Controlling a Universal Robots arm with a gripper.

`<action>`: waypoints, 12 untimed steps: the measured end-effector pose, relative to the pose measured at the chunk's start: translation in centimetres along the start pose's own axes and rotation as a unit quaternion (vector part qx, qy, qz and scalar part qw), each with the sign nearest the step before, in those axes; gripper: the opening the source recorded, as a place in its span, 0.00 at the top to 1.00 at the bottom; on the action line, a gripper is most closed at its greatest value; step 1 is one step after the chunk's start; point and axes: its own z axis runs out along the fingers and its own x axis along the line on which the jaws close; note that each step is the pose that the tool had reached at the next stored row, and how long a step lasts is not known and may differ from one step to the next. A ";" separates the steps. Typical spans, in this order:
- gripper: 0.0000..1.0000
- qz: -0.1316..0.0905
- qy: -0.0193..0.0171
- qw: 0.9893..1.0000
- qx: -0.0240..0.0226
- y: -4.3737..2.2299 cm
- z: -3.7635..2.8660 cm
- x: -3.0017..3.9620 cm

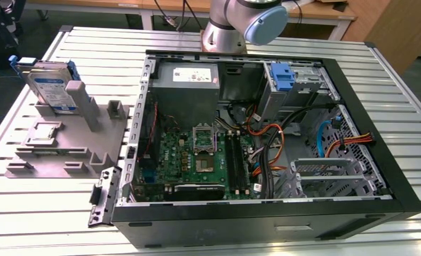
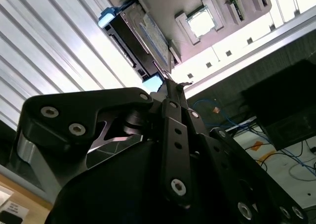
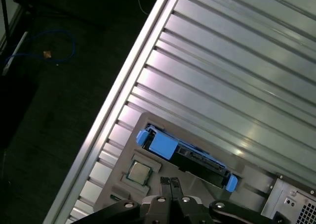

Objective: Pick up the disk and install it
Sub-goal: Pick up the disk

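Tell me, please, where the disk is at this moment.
The disk stands on edge in the grey holder on the slatted table, at the exterior view's left, beside the open computer case and outside it.

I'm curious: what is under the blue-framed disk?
A grey holder, on the metal table; the disk stands upright in it. A grey post covers part of its bottom edge.

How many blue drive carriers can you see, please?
2: one framing the disk in the grey fixture; a second carrier in the case's drive cage; others may be hidden.
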 end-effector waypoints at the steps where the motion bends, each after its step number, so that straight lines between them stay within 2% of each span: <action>1: 0.90 -0.003 0.000 1.000 0.000 0.00 0.00 0.00; 12: 0.90 -0.034 0.002 0.999 -0.001 0.00 0.00 0.00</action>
